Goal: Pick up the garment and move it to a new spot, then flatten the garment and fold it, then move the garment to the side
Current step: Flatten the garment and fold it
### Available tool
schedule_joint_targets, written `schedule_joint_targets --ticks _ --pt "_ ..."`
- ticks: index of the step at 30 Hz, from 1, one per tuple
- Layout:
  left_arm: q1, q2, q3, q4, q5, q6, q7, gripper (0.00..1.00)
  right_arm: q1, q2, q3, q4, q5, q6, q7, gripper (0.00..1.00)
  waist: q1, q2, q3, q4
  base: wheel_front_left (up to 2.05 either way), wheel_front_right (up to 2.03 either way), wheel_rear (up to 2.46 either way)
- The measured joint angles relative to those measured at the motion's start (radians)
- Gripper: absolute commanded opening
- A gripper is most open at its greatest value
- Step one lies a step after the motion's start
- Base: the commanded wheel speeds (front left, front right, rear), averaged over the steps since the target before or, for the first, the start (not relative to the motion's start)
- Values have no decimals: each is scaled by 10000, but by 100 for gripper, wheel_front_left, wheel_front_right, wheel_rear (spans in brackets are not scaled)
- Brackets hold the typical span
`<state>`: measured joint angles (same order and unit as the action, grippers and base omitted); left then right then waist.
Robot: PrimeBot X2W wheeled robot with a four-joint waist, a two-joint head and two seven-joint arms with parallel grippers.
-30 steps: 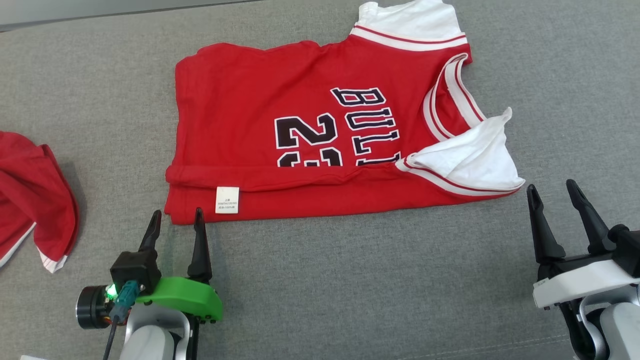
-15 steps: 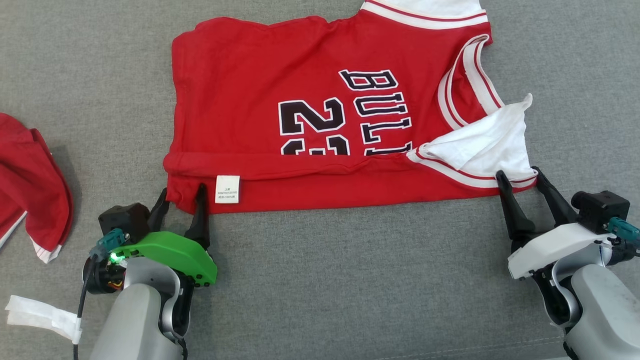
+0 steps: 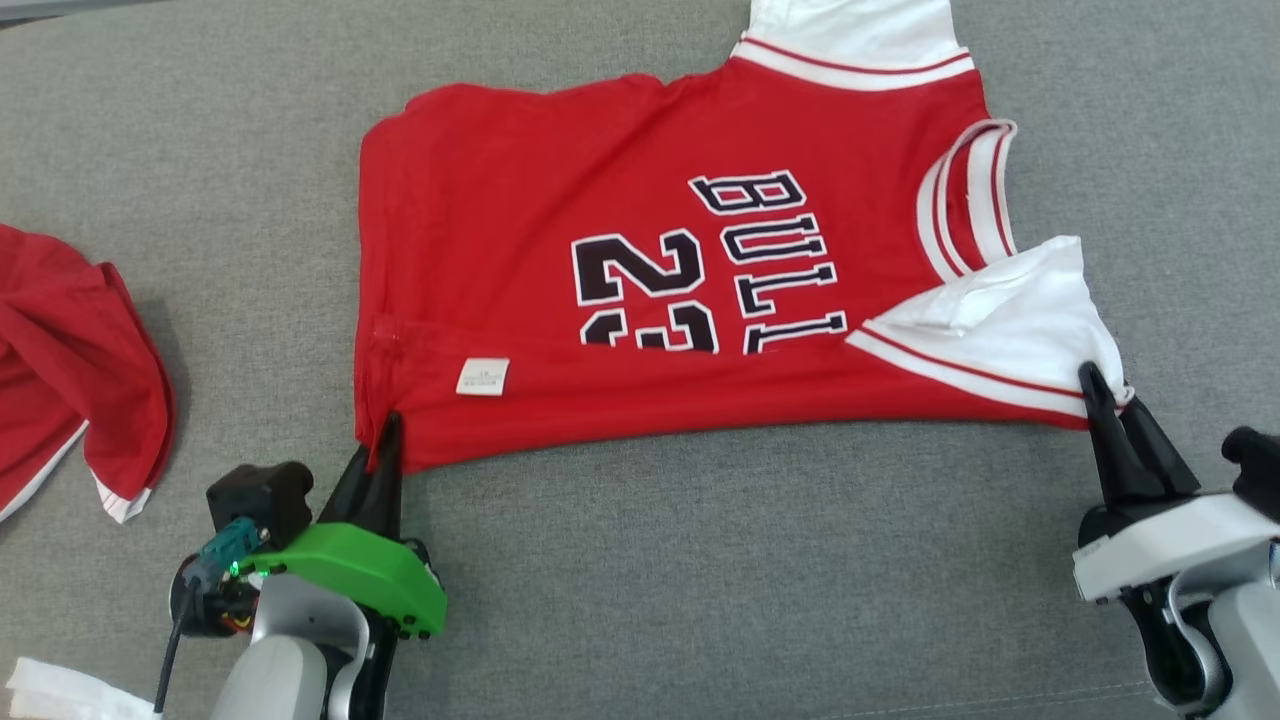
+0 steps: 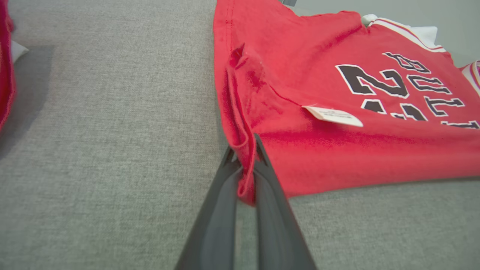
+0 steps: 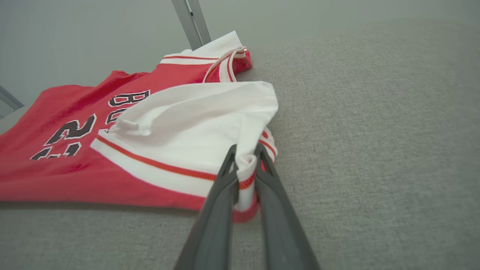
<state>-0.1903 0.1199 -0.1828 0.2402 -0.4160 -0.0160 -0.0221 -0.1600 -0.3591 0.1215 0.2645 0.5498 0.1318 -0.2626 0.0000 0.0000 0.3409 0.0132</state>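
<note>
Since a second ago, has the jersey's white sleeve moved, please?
Yes: the white sleeve shifted right, away from the spare red garment, pinched in the right end effector.

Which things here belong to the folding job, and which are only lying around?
Belong to the job:
- red basketball jersey with white sleeves
- left gripper, fingers shut on its near hem corner
- right gripper, fingers shut on its near white sleeve

Lying about:
- crumpled red cloth at far left
- white scrap, lower left
</note>
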Motion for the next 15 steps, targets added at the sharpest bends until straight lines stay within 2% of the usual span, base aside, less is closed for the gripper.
schedule_joint_targets --ticks 8,14,15 --pt "1693 255 17 -1321 -176 491 1166 0 1927 345 -468 -610 -167 2 10 0 0 0 -560 -19 0 0 0" --pt "2541 297 -46 -1655 -502 612 1791 0 2586 700 -520 -575 -272 0 104 0 0 0 -907 -35 0 0 0" --pt "2585 297 -98 -1605 -500 602 1793 28 2589 719 -523 -497 -290 0 115 0 0 0 -951 -27 0 0 0"
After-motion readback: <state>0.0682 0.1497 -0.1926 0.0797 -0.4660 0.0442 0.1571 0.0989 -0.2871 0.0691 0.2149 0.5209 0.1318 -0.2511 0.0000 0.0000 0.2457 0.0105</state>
